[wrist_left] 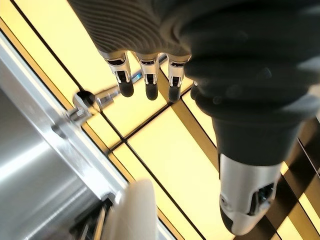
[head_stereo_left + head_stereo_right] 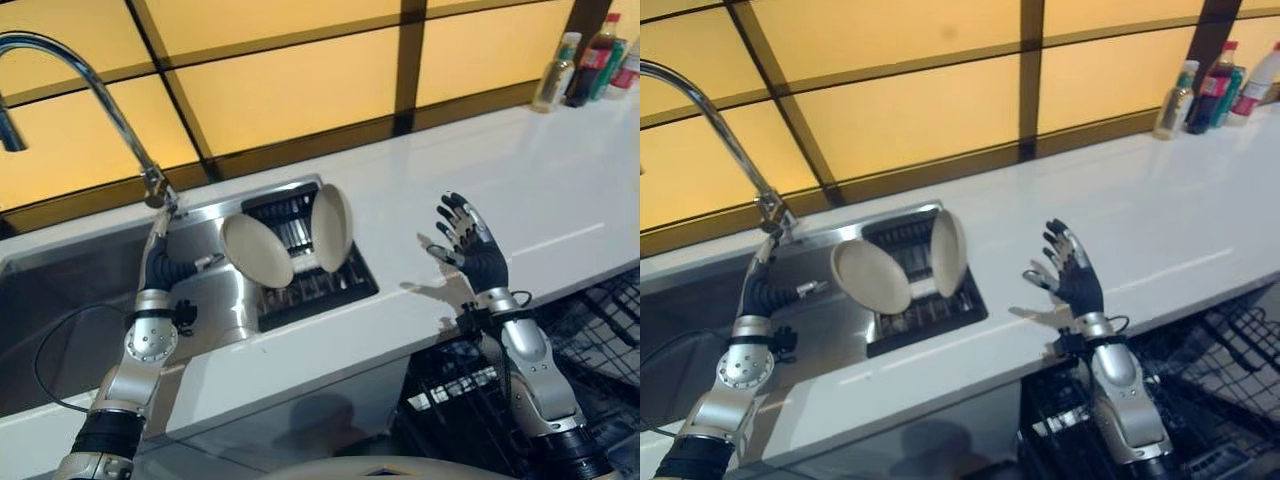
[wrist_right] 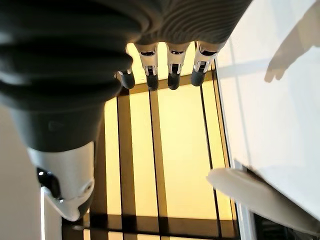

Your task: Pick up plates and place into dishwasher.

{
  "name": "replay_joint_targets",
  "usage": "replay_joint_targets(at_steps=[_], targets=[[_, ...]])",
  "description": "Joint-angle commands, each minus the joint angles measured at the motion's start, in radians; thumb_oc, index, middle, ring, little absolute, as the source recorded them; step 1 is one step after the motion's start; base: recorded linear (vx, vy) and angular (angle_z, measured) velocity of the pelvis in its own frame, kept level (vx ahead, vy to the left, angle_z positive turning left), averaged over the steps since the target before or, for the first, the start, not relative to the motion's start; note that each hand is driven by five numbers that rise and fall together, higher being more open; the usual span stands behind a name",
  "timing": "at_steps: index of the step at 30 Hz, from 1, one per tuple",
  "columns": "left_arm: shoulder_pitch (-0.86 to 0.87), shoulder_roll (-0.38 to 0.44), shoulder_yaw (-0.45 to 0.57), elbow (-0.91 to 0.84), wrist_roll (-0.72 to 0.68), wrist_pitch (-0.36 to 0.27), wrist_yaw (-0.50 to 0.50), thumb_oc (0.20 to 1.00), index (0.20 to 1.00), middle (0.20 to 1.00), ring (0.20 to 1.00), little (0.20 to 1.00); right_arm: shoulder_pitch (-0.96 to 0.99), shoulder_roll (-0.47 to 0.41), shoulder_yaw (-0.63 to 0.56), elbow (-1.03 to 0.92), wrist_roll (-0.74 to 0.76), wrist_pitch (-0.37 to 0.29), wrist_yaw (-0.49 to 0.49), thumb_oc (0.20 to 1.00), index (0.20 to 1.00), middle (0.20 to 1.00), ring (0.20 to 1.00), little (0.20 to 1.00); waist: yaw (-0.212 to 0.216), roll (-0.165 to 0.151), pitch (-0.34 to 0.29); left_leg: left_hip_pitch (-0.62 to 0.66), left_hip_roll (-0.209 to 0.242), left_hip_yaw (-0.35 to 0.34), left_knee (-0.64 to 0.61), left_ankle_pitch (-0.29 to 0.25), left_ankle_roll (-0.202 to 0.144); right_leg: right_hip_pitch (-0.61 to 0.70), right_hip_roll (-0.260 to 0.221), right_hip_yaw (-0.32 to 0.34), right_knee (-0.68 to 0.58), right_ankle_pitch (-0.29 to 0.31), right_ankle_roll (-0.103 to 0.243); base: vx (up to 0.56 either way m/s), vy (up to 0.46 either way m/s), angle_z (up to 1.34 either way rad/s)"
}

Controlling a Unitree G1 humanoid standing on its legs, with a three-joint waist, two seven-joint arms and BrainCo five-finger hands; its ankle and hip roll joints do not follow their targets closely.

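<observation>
Two cream plates stand on edge in a dark drying rack (image 2: 335,287) beside the sink: the left plate (image 2: 257,250) leans toward the sink, the right plate (image 2: 332,227) stands nearly upright. My left hand (image 2: 158,262) is raised just left of the left plate, by the tap's base, open with straight fingers (image 1: 146,75) and holding nothing. That plate's rim (image 1: 132,210) shows close by in the left wrist view. My right hand (image 2: 468,245) hovers open over the white counter, to the right of the rack, fingers spread. A plate's edge (image 3: 255,192) shows past it.
A curved metal tap (image 2: 85,75) arches over the steel sink (image 2: 60,290) at the left. The white counter (image 2: 560,190) runs to the right, with several bottles (image 2: 590,60) at its far end. A black wire dishwasher rack (image 2: 600,320) sits below the counter's front edge.
</observation>
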Motion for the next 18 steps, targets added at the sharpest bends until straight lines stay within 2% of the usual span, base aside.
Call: replay_joint_targets(at_steps=[1, 3, 5, 8, 9, 12, 14, 15, 18], targets=[[-0.05, 0.041, 0.099, 0.057, -0.042, -0.04, 0.031, 1.0, 1.0, 1.0, 1.0, 1.0, -0.01, -0.001, -0.021, -0.03, 0.029, -0.036, 0.026, 1.0, 1.0, 1.0, 1.0, 1.0, -0.024, -0.07, -0.026, -0.089, -0.002, -0.029, 0.273, -0.013, 0.002, 0.03, -0.007, -0.004, -0.047, 0.01, 0.002, 0.02, -0.085, -0.34], [-0.037, 0.038, 0.11, 0.056, -0.058, -0.05, 0.027, 1.0, 1.0, 1.0, 1.0, 1.0, -0.007, -0.001, -0.021, -0.022, 0.038, -0.044, 0.036, 1.0, 1.0, 1.0, 1.0, 1.0, -0.011, -0.08, -0.013, -0.138, -0.014, -0.081, 0.367, 0.001, 0.004, 0.03, -0.002, 0.017, -0.038, 0.014, -0.005, 0.03, -0.072, -0.29], [-0.019, 0.032, 0.12, 0.045, -0.069, -0.053, 0.023, 1.0, 1.0, 1.0, 1.0, 1.0, -0.012, 0.004, -0.009, -0.014, 0.035, -0.048, 0.036, 1.0, 1.0, 1.0, 1.0, 1.0, 0.014, -0.083, 0.0, -0.174, -0.054, -0.166, 0.375, 0.01, 0.02, 0.033, 0.003, 0.051, -0.033, 0.022, -0.002, 0.05, 0.021, -0.41], [0.003, 0.025, 0.137, 0.029, -0.093, -0.058, 0.011, 1.0, 1.0, 1.0, 1.0, 1.0, -0.028, 0.011, 0.016, -0.01, 0.019, -0.044, 0.014, 1.0, 1.0, 1.0, 1.0, 1.0, 0.046, -0.083, 0.004, -0.178, -0.083, -0.237, 0.258, 0.016, 0.036, 0.032, 0.007, 0.086, -0.032, 0.021, 0.007, 0.08, 0.115, -0.49], [0.005, 0.021, 0.138, 0.027, -0.107, -0.058, 0.009, 1.0, 1.0, 1.0, 1.0, 1.0, -0.032, 0.013, 0.025, -0.015, 0.009, -0.04, 0.001, 1.0, 1.0, 1.0, 1.0, 1.0, 0.053, -0.077, 0.003, -0.173, -0.068, -0.262, 0.157, 0.029, 0.031, 0.032, 0.008, 0.094, -0.035, 0.016, 0.009, 0.1, 0.192, -0.47], [0.017, 0.007, 0.138, 0.014, -0.125, -0.058, 0.021, 1.0, 1.0, 1.0, 1.0, 1.0, -0.029, 0.004, 0.027, -0.022, 0.005, -0.034, 0.0, 1.0, 1.0, 1.0, 1.0, 1.0, 0.072, -0.07, 0.002, -0.188, -0.042, -0.349, 0.02, 0.107, 0.001, 0.048, 0.002, 0.119, -0.048, 0.005, 0.015, 0.11, 0.226, -0.21], [0.024, -0.007, 0.145, 0.006, -0.121, -0.066, 0.028, 1.0, 1.0, 1.0, 1.0, 1.0, -0.026, -0.007, 0.019, -0.021, 0.011, -0.04, 0.009, 1.0, 1.0, 1.0, 1.0, 1.0, 0.079, -0.069, 0.005, -0.206, -0.042, -0.376, 0.03, 0.105, -0.001, 0.048, -0.01, 0.13, -0.049, 0.002, 0.02, 0.08, 0.22, -0.45], [0.028, -0.007, 0.15, 0.0, -0.125, -0.069, 0.033, 1.0, 1.0, 1.0, 1.0, 1.0, -0.031, -0.023, 0.017, -0.017, 0.027, -0.047, 0.014, 1.0, 1.0, 1.0, 1.0, 1.0, 0.077, -0.067, 0.003, -0.194, -0.044, -0.358, 0.025, 0.065, 0.003, 0.04, -0.024, 0.124, -0.047, -0.001, 0.028, 0.08, 0.257, -0.4], [0.033, -0.015, 0.154, 0.0, -0.142, -0.075, 0.041, 1.0, 1.0, 1.0, 1.0, 1.0, -0.014, -0.022, -0.001, -0.016, 0.045, -0.051, 0.027, 1.0, 1.0, 1.0, 1.0, 1.0, 0.064, -0.059, -0.001, -0.166, -0.041, -0.325, 0.007, 0.044, 0.005, 0.024, -0.041, 0.109, -0.03, 0.0, 0.04, 0.1, 0.232, -0.27]])
